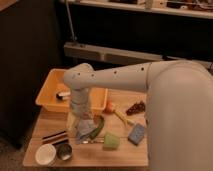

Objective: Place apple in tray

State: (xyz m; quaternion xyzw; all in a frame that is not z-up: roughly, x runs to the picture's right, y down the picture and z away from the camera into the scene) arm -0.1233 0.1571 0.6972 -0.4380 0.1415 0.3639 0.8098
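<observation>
On the table (127,151), just beside the tray (45,93), the apple (109,106); nearby, the hand (83,133), released.

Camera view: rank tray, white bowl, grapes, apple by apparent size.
1. tray
2. white bowl, though it sits nearest the camera, which flatters it
3. grapes
4. apple, close to the grapes, so that order is unsure
The gripper hangs just in front of the tray, left of the apple.

I see a wooden table (47,122) on a grey floor (9,152), a dark wall (130,30) behind it, a pale shelf (100,52) running across, dim warm light.
</observation>
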